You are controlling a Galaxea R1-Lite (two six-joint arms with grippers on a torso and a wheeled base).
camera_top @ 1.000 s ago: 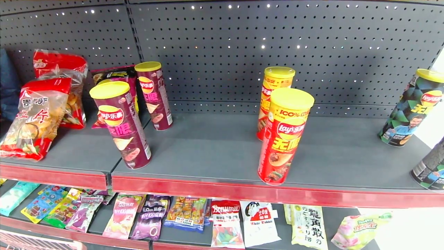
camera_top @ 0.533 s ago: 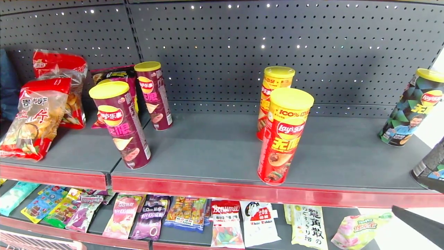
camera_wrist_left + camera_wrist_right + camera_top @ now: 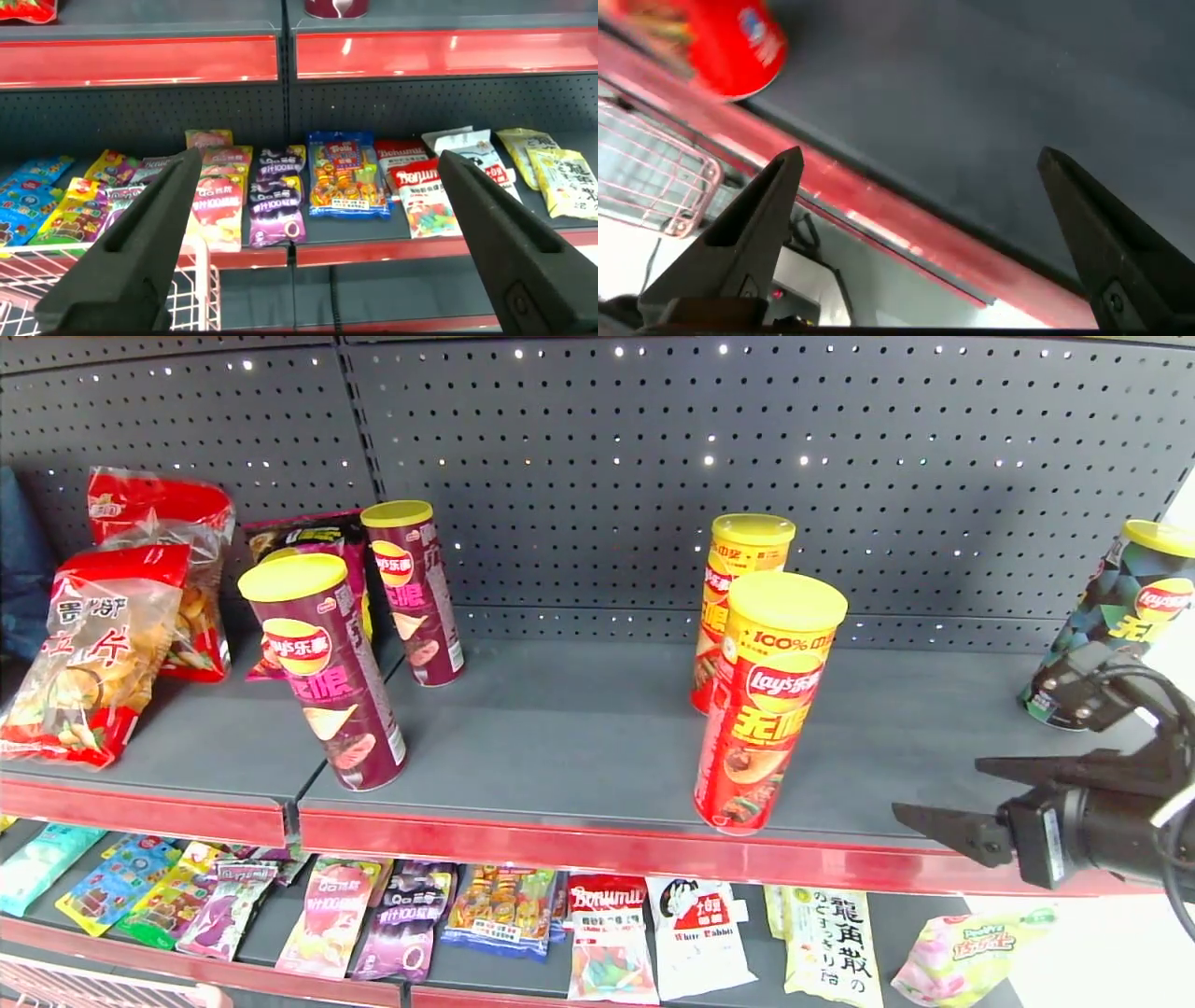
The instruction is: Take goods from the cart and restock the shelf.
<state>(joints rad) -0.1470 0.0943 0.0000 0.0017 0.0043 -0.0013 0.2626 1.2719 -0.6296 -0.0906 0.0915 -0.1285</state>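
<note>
Head view. Upper shelf (image 3: pixel 597 747), red front lip (image 3: pixel 597 845) running its full width. Two purple cans (image 3: pixel 325 670) stand left of centre and two red cans (image 3: pixel 764 700) right of centre, with a broad strip of bare deck between the pairs. More bare deck lies between the red cans and the green can (image 3: pixel 1139 588) at the far right. Snack bags (image 3: pixel 93 653) crowd the far left end. Right gripper (image 3: pixel 936 788) sits at the lip's right stretch, well apart from the red cans. Jaws spread wide, nothing held.

Left wrist view. Left gripper (image 3: pixel 320 156) is low and faces the lower shelf (image 3: pixel 374 250), which is lined with candy bags (image 3: pixel 348 177). Jaws wide apart, empty, touching nothing. The cart (image 3: pixel 207 289) shows as wire at the lower shelf's front edge.

Right wrist view. Jaws wide open and empty, with the lip and bare deck seen between them. The front red can's base stands near the lip. Cart wire shows below the lip.
</note>
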